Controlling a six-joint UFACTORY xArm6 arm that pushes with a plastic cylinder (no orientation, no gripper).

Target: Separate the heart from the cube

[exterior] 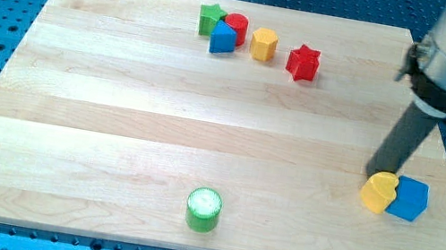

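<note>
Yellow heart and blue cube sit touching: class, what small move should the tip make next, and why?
Probably a short push toward the view's bottom-left: my tip sits just above the yellow heart, which touches the blue cube on its right, so that slides the heart away.

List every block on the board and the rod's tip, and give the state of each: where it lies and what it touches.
Yellow heart: view's right, touching the blue cube.
Blue cube: right of the heart.
My tip: at the heart's top edge.
Green cylinder: alone, view's bottom.
Red star: alone, top.
Yellow hexagon block: alone, top.
Green star, red cylinder, blue block: clustered, top.
</note>
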